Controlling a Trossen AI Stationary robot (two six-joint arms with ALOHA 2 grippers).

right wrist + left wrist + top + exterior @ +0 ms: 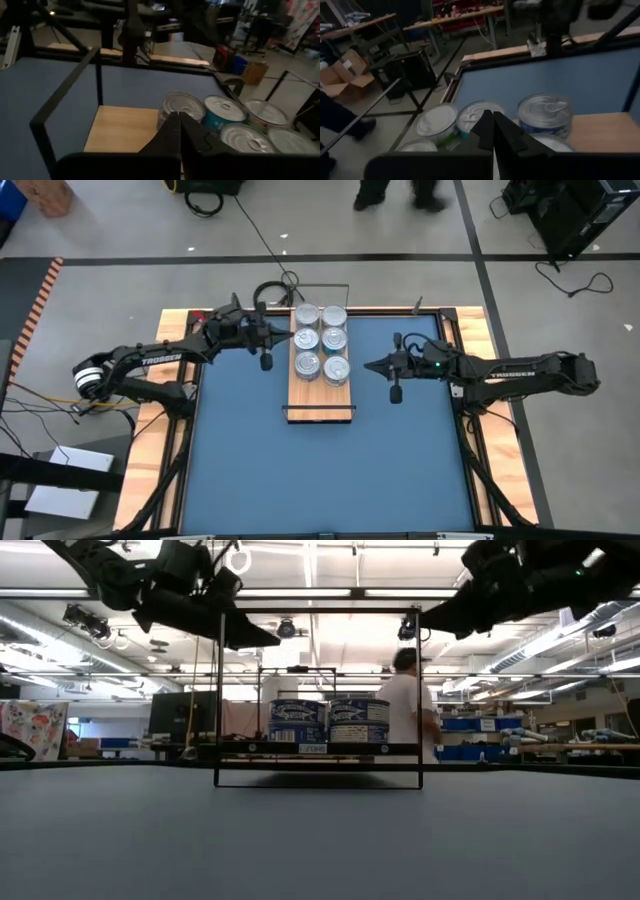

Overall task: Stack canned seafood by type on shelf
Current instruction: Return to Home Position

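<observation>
Dark arms sit highest in the high view. The left gripper (284,336) hangs just beside the left edge of the shelf (320,398), and the right gripper (368,366) is just off its right edge; neither touches it. The tins (320,340) show only as six silver tops, two columns of three, filling the shelf's far part. Its near end is bare wood, on the blue table (400,460).

From the low view, the table comes first, then the shelf's black frame. Behind it are the tins' blue-labelled sides, which the top view hides. Both grippers hang above the frame. A person (410,705) in a white shirt stands in the room beyond.

The left wrist view shows its fingers (485,131) pressed together on nothing, with tins just past them.

The right wrist view shows the same closed, empty pinch. One tin there has a teal side.
</observation>
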